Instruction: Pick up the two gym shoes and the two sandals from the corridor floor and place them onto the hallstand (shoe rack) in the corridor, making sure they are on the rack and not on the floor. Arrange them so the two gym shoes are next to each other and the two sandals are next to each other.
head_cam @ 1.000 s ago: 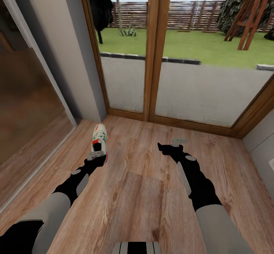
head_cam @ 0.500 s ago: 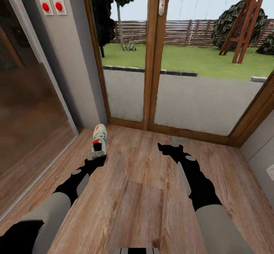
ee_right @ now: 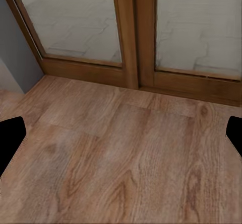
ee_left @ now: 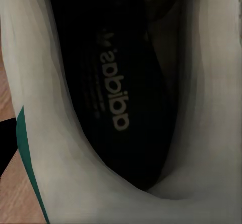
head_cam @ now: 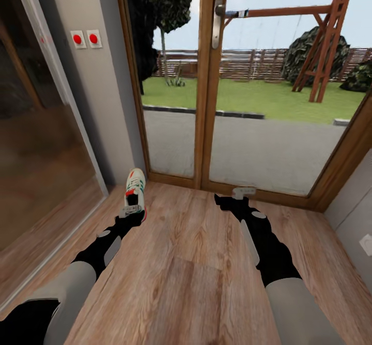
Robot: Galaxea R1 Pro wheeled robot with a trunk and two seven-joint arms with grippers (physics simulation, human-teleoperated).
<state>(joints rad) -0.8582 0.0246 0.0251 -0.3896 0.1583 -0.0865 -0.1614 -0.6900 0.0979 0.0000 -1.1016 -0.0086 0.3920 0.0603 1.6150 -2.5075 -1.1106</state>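
One cream-white gym shoe with green stripes and a red heel patch hangs toe-forward from my left gripper, which is shut on its heel end above the corridor floor. The left wrist view looks straight into the gym shoe, showing its dark insole. My right gripper is held out over the floor, open and holding nothing; in the right wrist view the right gripper shows one black fingertip at each edge. The other gym shoe, the sandals and the hallstand are out of view.
A wood-framed glazed double door with a handle stands just ahead. A grey wall with two red buttons and a large glass panel run along the left. Another grey wall closes the right.
The head camera has tilted upward, so the door and garden sit lower in the picture. Both arms and the held shoe keep their places.
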